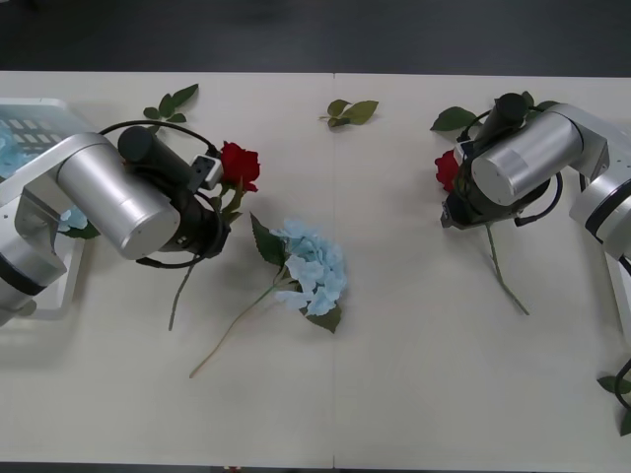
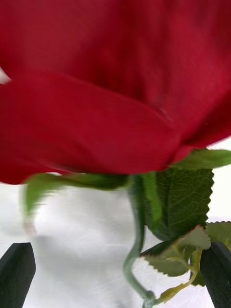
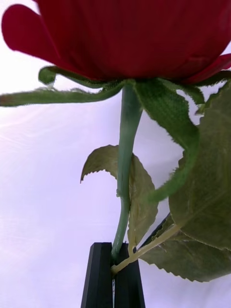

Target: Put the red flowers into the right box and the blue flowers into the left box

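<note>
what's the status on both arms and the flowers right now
Left gripper jaws shut on a red rose stem. Right gripper jaws open around a second rose. Blue hydrangea lying mid-table, untouched. Nothing in the way.

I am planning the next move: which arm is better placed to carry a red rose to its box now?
Left. The left gripper is shut on its red rose stem, ready to lift. The right gripper is open around the other rose, not gripping yet.
</note>
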You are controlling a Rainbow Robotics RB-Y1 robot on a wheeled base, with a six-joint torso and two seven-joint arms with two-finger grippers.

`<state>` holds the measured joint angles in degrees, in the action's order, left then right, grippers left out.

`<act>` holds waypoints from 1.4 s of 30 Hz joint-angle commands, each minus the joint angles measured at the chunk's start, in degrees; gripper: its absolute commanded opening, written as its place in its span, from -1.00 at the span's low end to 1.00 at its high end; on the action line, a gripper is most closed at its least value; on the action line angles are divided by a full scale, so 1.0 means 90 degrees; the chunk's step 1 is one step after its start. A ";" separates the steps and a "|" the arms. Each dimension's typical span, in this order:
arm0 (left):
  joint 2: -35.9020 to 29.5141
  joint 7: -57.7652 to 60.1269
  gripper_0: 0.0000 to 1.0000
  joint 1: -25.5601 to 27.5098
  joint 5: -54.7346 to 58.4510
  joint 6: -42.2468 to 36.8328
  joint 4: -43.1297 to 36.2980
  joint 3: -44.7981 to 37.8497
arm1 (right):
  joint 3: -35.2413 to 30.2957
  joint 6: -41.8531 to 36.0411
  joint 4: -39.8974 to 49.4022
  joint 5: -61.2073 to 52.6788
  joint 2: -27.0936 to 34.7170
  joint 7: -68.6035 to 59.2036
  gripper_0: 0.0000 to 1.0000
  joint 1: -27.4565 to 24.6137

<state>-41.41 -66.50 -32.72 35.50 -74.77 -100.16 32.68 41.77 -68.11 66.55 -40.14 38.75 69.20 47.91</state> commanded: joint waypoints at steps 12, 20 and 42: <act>0.0138 -0.2114 -1.00 0.0814 0.2677 0.0046 -0.0433 -0.2313 | -0.0022 0.0136 -0.0236 0.0231 -0.0253 0.0339 0.00 0.0096; 0.0158 -0.2397 -1.00 0.0814 0.5275 -0.0149 -0.0228 -0.3006 | -0.0022 0.0156 -0.0285 0.0241 -0.0273 0.0407 -0.95 0.0096; 0.1047 -0.3149 -1.00 0.0404 0.7081 -0.0101 -0.0228 -0.3338 | -0.0256 -0.0557 0.1571 -0.1653 0.2393 0.0642 -1.00 0.0126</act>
<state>-32.25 -93.62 -26.80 98.69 -76.06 -101.60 3.05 39.90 -72.02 77.18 -53.48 54.70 71.42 47.91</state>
